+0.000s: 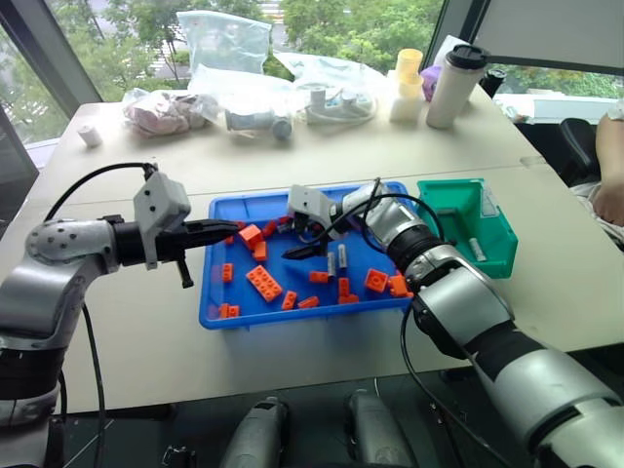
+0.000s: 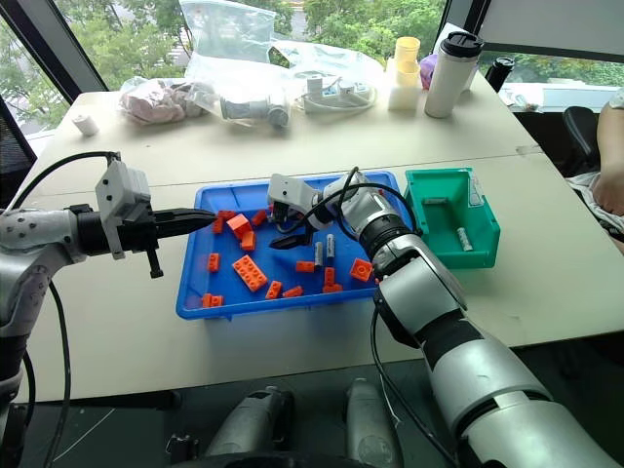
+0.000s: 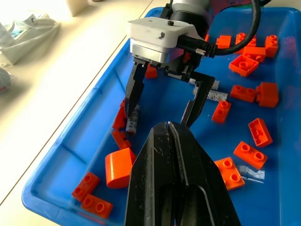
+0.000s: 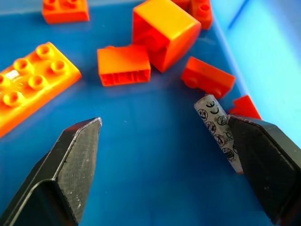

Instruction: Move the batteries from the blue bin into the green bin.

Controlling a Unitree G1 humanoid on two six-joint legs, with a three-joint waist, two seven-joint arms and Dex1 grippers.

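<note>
Left eye view: my right hand [image 1: 304, 237] reaches down into the blue bin [image 1: 219, 312], which sits on the pale counter [image 1: 127, 361] in front of me, with the green bin [image 1: 492, 261] touching its right end. The right hand's two black fingers [image 4: 70, 160] stand wide apart, nothing gripped between them. In the right wrist view one battery [image 4: 217, 125] — a slim silver-grey cylinder with printed marks — lies on the blue floor right against the inside of one finger, while the other finger is well apart from it across bare blue plastic. Orange toy bricks [image 4: 164, 30] lie just beyond the fingertips.

My left hand [image 1: 216, 232] hangs over the bin's left rim, pointing toward the right hand. Its fingers are pressed together, as the left wrist view shows, with nothing between them. That view looks straight at my right hand [image 3: 162, 108] from above; the battery [image 3: 132, 118] lies just beside the finger nearer the bin's edge.

More batteries lie in the blue bin: two [image 1: 336, 260] stand near each other in the middle of the tray, just past my right hand, among scattered bricks. One long flat orange brick [image 1: 263, 283] lies toward the near side. Two batteries [image 1: 476, 248] already rest inside the green bin, one at its far wall and one along its right side.

At the far end of the counter are clear plastic bags [image 1: 224, 44], a white tumbler with a black lid [image 1: 453, 86], and a stack of yellow cups [image 1: 408, 83]. A person's arm [image 1: 609, 195] shows at the right edge.
</note>
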